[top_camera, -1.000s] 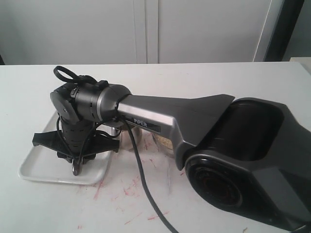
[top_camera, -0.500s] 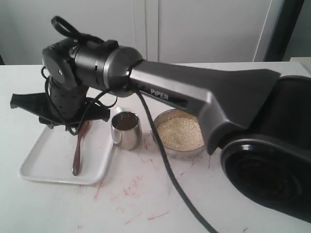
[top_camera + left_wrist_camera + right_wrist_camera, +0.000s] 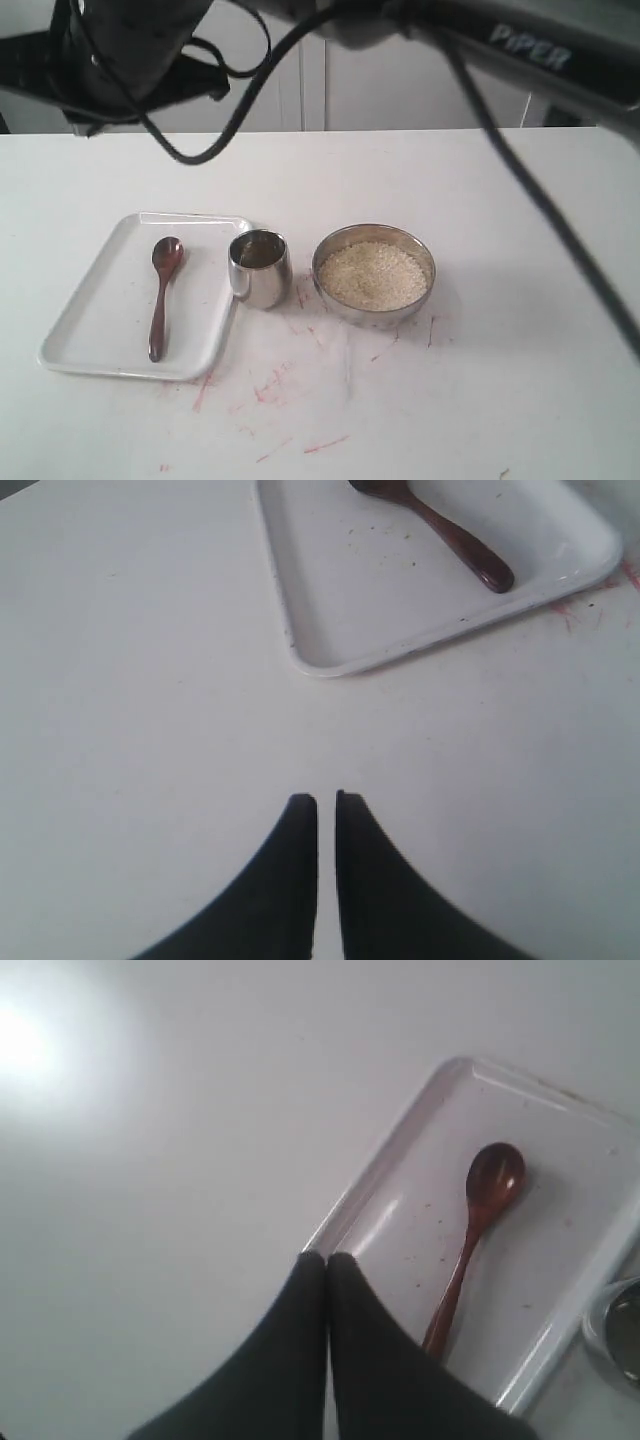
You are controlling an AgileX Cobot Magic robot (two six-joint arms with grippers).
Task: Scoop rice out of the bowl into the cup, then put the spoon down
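Surface [image 3: 520, 400]: bare stretches on the right and along the far edge, red scuffs in front. White tray [image 3: 75, 345] toward the left edge. Bowl [image 3: 425, 262] of rice [image 3: 372, 275] mid-surface, with the cup [image 3: 262, 285] between bowl and tray, just beside the tray rim. Spoon [image 3: 160, 300] lies flat in the tray, apart from the rims. Right hand [image 3: 327, 1257] clenched, empty, high over the tray. Left hand [image 3: 318, 798] slightly open, empty, over bare surface off a tray corner.

A white table [image 3: 500, 380] carries three things in a row. A steel cup [image 3: 260, 270] stands near the middle, with a white tray [image 3: 110, 300] just beside it at 9 o'clock and a steel bowl [image 3: 372, 316] at 3 o'clock. Red smears [image 3: 270, 385] mark the tabletop at 6 o'clock.
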